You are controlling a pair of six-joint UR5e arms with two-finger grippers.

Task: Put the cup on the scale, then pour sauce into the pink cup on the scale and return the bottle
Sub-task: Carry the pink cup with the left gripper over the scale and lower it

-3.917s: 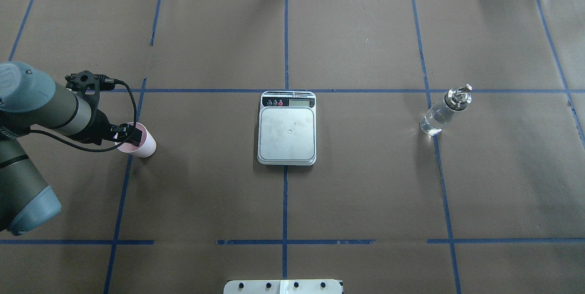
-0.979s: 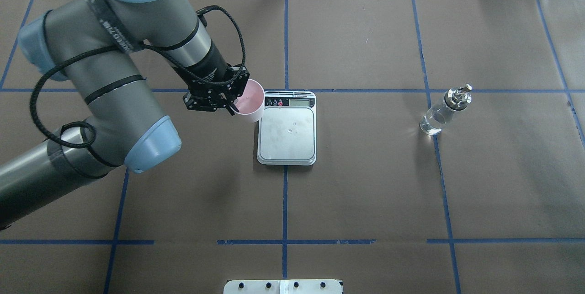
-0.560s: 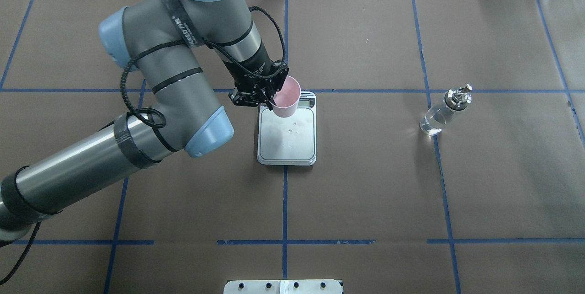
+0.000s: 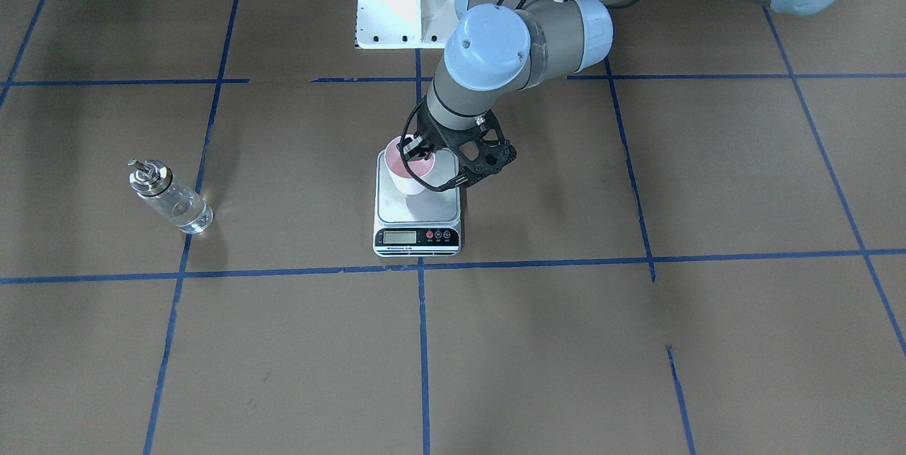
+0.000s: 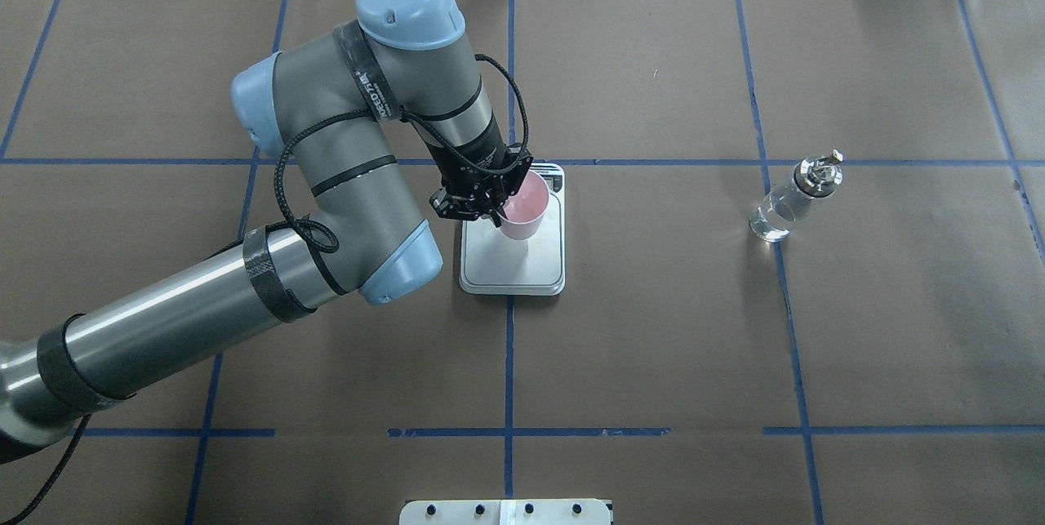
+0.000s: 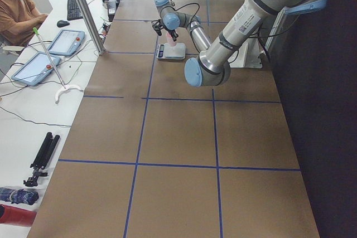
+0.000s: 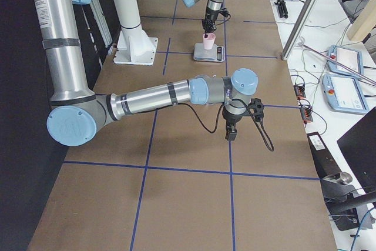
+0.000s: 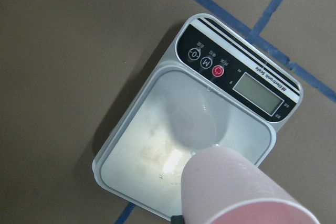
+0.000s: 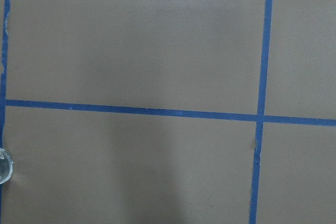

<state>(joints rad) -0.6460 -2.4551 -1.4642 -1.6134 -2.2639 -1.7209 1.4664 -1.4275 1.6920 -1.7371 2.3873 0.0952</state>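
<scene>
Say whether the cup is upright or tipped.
Upright: the cup shows its open rim upward, gripped by the left hand over the scale.

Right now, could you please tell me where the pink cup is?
In the overhead view the cup is mid-table, gripped at its rim by the left claw over the scale, well left of the bottle; contact with the platform is unclear.

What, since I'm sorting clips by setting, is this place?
Probably a robotics lab: two UR5e arms at a brown-paper table gridded with blue tape, and a side bench holding teach pendants.
</scene>
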